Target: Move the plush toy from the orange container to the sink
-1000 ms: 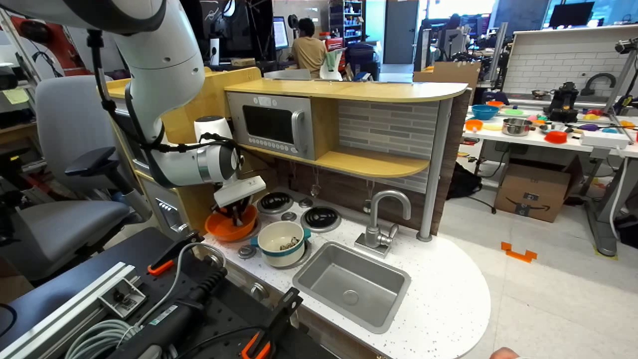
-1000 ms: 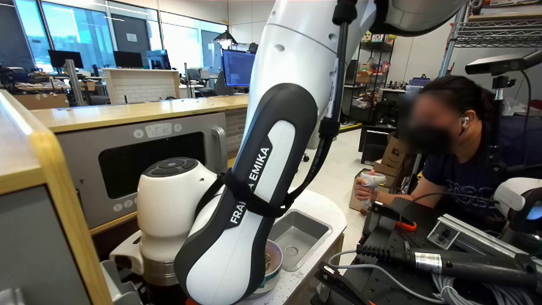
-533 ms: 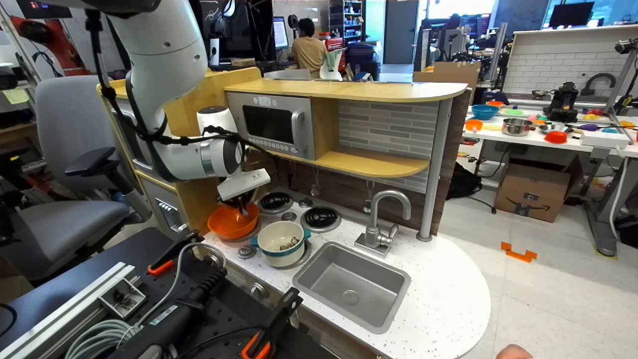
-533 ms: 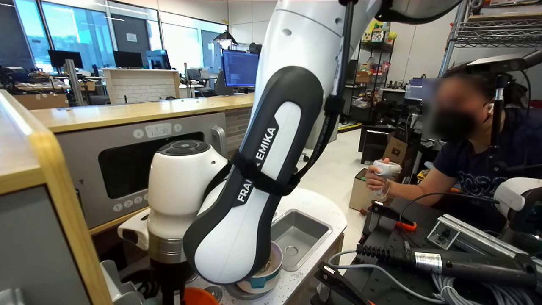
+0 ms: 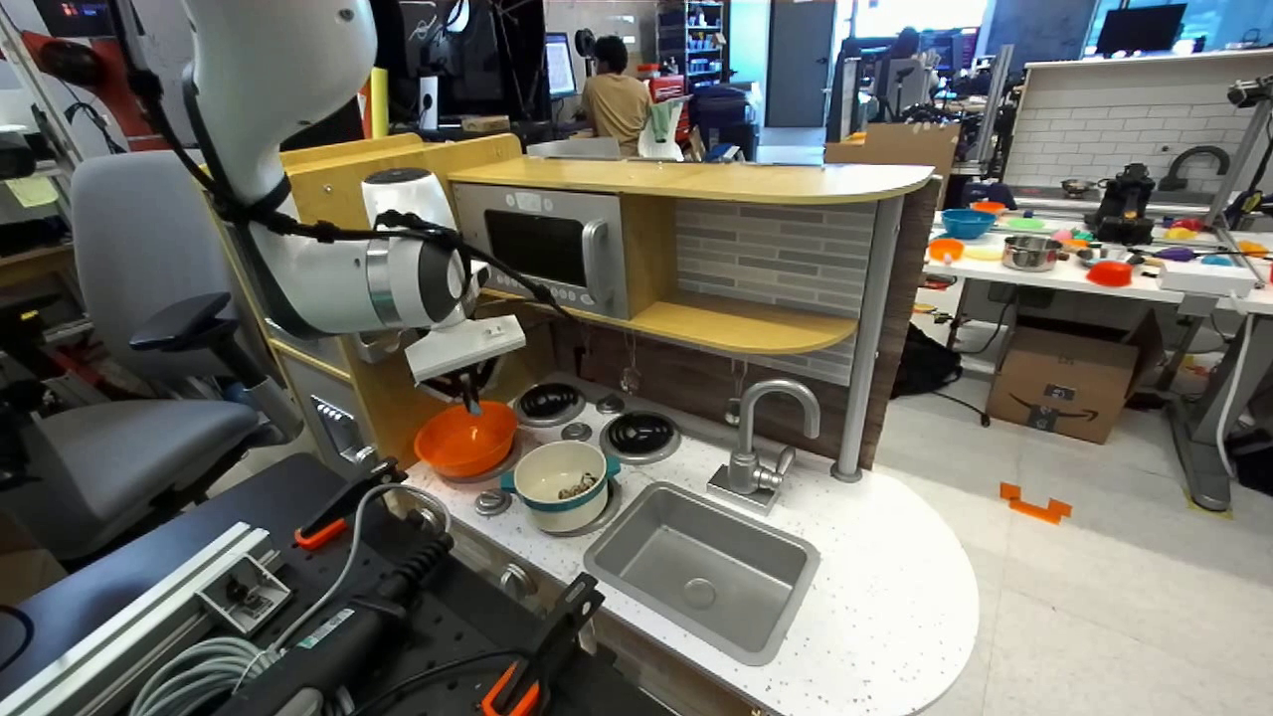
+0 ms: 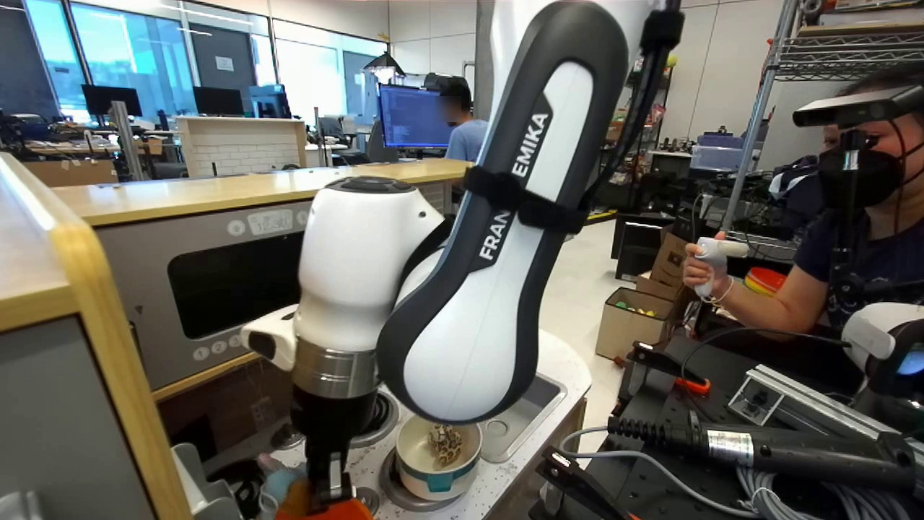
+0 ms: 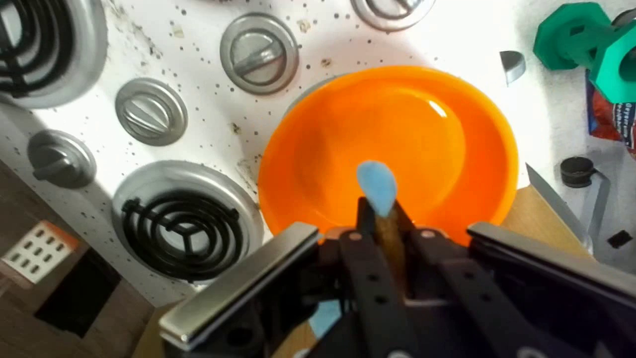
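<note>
The plush toy [image 7: 377, 185], brown with a light-blue tip, is over the orange container [image 7: 303, 144], gripped between the closed fingers of the gripper [image 7: 382, 215]. The tip points out toward the container's middle, the visible length running along the fingers. Beside the container stands a cream pot [image 5: 557, 515]; beyond that, the sink [image 5: 686, 557].

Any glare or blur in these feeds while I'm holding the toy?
Wrist view: a bright glint inside the orange container, the white counter beside it nearly washed out, the plush toy in the gripper soft-edged; both exterior views: windows overbright in the background.
</note>
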`<state>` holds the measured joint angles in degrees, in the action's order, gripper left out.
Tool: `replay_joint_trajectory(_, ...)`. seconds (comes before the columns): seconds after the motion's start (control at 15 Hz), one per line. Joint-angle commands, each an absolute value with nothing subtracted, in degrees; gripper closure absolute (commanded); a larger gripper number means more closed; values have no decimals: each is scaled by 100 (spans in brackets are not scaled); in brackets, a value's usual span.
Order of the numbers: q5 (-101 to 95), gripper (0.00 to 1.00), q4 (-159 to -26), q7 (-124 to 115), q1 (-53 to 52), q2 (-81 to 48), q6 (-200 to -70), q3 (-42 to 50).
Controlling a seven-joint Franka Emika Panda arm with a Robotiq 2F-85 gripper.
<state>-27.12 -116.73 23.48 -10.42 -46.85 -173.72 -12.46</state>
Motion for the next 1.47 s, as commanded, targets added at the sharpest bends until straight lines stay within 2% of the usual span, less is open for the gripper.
replay_joint_trajectory(0.0,-2380,98,-12890,1854,-857,-3582,-17676,-1008)
replay_joint_trajectory(0.6,-1774,98,-14446,1717,-64,-1918,-17289,-568)
replay_joint_trajectory(1.2,-1704,98,-13887,646,-171,-2060,-16824,872)
replay_joint_trajectory(1.4,-1687,98,-13742,366,-185,-2235,-16752,1075)
